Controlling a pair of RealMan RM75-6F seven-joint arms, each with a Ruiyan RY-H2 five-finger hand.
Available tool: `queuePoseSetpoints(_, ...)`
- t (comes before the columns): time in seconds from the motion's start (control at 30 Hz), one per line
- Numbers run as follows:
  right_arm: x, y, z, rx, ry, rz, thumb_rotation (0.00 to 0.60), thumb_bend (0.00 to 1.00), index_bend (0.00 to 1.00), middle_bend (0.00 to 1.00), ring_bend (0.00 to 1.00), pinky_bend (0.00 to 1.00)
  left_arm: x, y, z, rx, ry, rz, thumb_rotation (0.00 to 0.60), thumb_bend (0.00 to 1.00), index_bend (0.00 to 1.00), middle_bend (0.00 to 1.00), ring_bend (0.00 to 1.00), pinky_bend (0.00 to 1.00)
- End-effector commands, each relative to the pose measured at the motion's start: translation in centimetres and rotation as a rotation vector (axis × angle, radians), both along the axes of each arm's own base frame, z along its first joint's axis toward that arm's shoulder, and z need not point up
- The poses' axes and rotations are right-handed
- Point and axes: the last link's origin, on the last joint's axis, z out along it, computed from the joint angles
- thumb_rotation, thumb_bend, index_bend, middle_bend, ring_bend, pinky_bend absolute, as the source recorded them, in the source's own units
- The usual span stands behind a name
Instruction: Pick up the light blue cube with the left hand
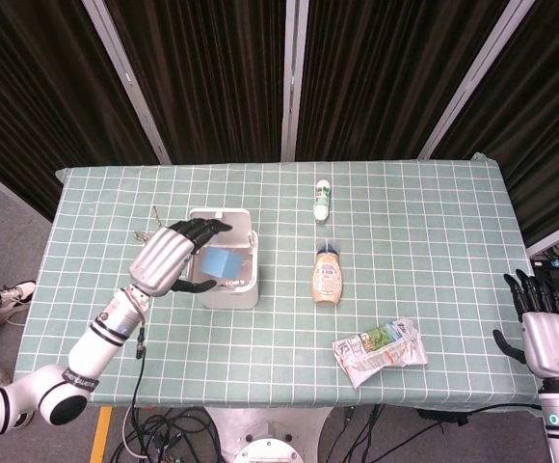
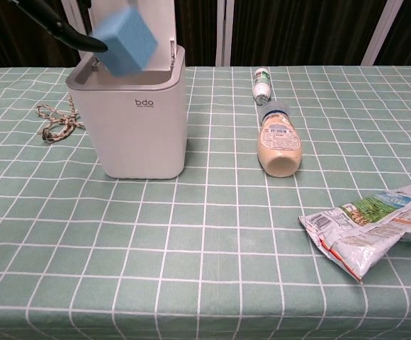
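Note:
The light blue cube hangs tilted in the air over the mouth of the white lidded bin. My left hand is just left of it, raised over the bin's left side. Its fingers are stretched out and spread, one tip at the cube's edge and none wrapped around it. My right hand is off the table's front right corner, fingers apart and holding nothing; the chest view does not show it.
A mayonnaise bottle lies right of the bin, with a small white bottle behind it. A crumpled snack bag lies at the front right. A coiled rope lies left of the bin.

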Motion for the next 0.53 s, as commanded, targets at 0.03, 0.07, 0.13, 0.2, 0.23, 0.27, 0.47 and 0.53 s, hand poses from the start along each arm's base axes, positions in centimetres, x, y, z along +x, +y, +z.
queuePoseSetpoints(0.03,0.0,0.0,0.1,-0.002,0.0,0.003,0.6,0.19,0.0,0.0,0.0,0.0,-0.6,0.0,1.0,0.077,-0.004,0.012,0.6,0.05,0.07,0.11,0.13,0.28)
queuePoseSetpoints(0.07,0.1,0.0,0.1,-0.004,0.0,0.003,0.6,0.19,0.0,0.0,0.0,0.0,-1.1,-0.4,1.6,0.087,0.0,0.022,0.6,0.05,0.07,0.11,0.13,0.28)
queuePoseSetpoints(0.13,0.1,-0.1,0.2,-0.007,-0.001,0.005,0.6,0.19,0.0,0.0,0.0,0.0,-1.9,-1.2,2.7,0.116,0.019,0.033,0.6,0.05,0.07,0.11,0.13,0.28)
queuePoseSetpoints(0.2,0.2,0.0,0.2,-0.008,-0.008,0.008,0.6,0.19,0.0,0.0,0.0,0.0,-3.5,-2.5,4.0,0.155,0.053,0.065,0.6,0.05,0.08,0.13,0.13,0.28)
queuePoseSetpoints(0.23,0.3,0.0,0.2,-0.01,-0.011,0.011,0.6,0.19,0.0,0.0,0.0,0.0,-4.4,-3.4,4.6,0.174,0.07,0.089,0.6,0.05,0.08,0.14,0.13,0.28)
queuePoseSetpoints(0.27,0.3,0.0,0.3,-0.014,-0.014,0.016,0.6,0.19,0.0,0.0,0.0,0.0,-6.0,-4.7,5.2,0.203,0.101,0.127,0.6,0.05,0.1,0.15,0.13,0.28)
queuePoseSetpoints(0.47,0.2,0.4,0.2,-0.017,-0.014,0.019,0.6,0.19,0.0,0.0,0.0,0.0,-15.5,-11.7,7.0,0.343,0.411,0.355,0.6,0.05,0.14,0.17,0.12,0.25)
queuePoseSetpoints(0.53,0.2,0.5,0.1,-0.014,-0.013,0.019,0.6,0.19,0.0,0.0,0.0,0.0,-17.6,-12.8,7.1,0.329,0.452,0.428,0.6,0.05,0.14,0.16,0.1,0.22)
